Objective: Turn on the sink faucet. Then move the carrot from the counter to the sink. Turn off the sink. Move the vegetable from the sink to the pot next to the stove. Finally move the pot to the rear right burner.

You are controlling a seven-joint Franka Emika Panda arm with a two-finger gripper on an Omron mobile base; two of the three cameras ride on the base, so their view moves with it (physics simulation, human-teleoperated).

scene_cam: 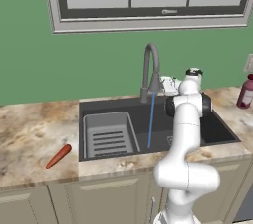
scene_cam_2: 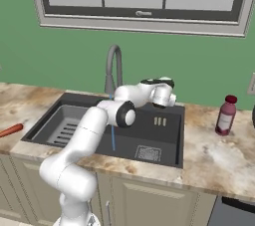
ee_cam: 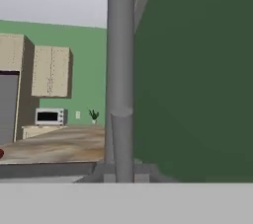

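Carrot (scene_cam: 59, 156) lies on the counter (scene_cam: 29, 129) left of the sink (scene_cam: 197, 136), well apart from the gripper (scene_cam_2: 167, 90), long axis diagonal, thick end toward the basin, tip toward the front-left edge. Water's running from the sink faucet (scene_cam: 150, 67). Gripper sits just right of the faucet stem, so the next reach looks like leftward across the basin; can't tell finger opening.
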